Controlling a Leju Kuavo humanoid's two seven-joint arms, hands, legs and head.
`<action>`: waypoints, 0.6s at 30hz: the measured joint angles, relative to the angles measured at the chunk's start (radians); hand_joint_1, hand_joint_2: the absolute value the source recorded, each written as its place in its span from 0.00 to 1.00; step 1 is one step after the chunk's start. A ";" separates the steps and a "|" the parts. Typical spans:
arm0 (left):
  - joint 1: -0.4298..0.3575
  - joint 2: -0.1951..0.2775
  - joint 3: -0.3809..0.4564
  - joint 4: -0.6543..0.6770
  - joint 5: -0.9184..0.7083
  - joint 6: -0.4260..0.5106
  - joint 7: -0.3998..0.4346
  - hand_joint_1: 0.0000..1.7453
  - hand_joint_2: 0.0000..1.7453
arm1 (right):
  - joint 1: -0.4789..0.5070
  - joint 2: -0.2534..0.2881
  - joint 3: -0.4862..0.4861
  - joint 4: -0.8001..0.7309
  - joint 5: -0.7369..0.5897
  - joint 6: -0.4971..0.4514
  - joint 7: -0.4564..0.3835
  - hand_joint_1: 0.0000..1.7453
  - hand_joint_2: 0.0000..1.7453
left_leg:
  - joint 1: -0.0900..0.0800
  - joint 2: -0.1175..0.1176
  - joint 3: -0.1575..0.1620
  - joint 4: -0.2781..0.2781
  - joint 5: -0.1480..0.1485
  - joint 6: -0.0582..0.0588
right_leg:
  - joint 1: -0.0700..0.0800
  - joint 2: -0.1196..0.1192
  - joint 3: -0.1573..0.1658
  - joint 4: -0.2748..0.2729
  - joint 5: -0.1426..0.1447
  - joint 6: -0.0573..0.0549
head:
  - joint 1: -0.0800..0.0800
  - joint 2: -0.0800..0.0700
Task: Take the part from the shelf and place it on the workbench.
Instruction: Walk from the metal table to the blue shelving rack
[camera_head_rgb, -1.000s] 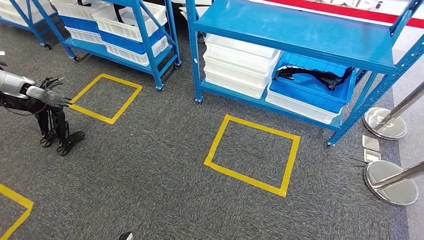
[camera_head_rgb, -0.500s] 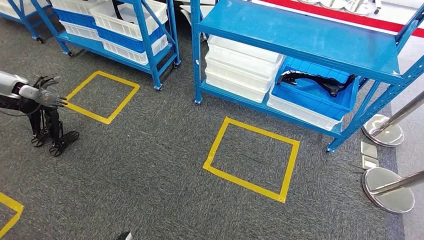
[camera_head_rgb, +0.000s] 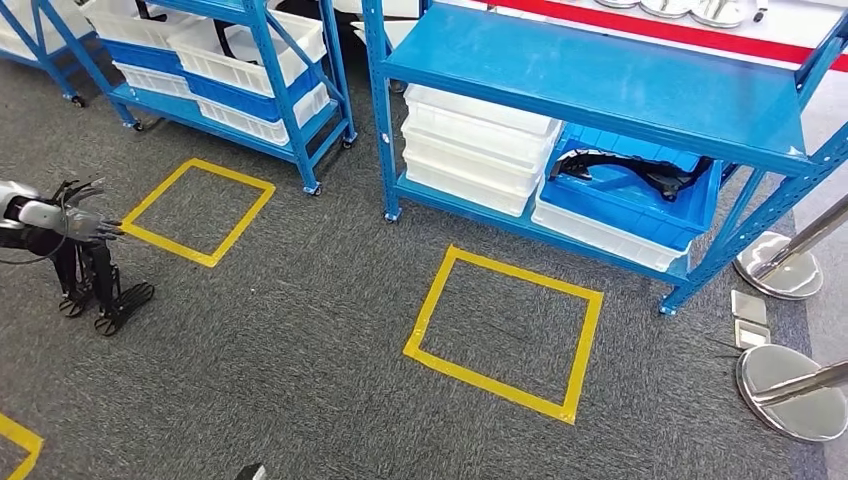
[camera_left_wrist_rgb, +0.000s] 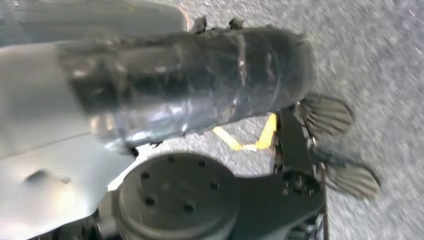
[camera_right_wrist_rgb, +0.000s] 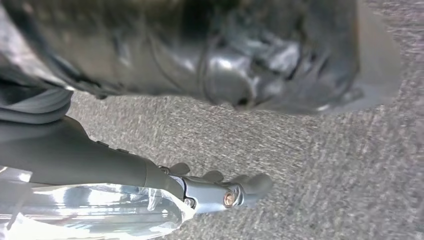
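Item: black part, lying in blue bin on shelf; I am judging it stiff, light, best gripped mid-span; my left hand is hanging empty, barely in view; my right hand's state I cannot tell.

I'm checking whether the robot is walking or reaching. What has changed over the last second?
The whole head view has shifted, so the camera moved, not the things. The left hand stays at the picture's bottom edge, holding nothing as before. The black part lies untouched in the blue bin on the shelf. Nothing was taken or let go.
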 joint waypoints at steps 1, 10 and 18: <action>-0.002 0.002 0.000 0.000 0.000 0.000 0.001 0.00 0.00 | -0.001 0.001 0.000 0.000 0.000 0.000 0.000 0.00 0.00 | 0.002 0.000 -0.043 0.067 -0.028 -0.004 | -0.001 0.005 0.003 -0.001 -0.003 -0.002 | -0.001 0.000; 0.004 0.007 0.000 0.000 0.000 0.001 0.003 0.00 0.00 | -0.003 0.004 0.000 0.000 0.000 0.000 0.001 0.00 0.00 | 0.014 -0.069 -0.077 -0.083 0.098 0.000 | -0.002 0.089 0.020 0.012 -0.026 0.021 | 0.000 0.000; 0.003 0.000 0.001 0.000 -0.004 -0.004 0.002 0.00 0.00 | -0.001 0.005 0.000 0.000 0.015 -0.008 0.006 0.00 0.00 | 0.017 -0.005 -0.076 -0.093 0.127 0.033 | -0.007 -0.014 -0.117 0.303 -0.177 0.062 | 0.008 0.000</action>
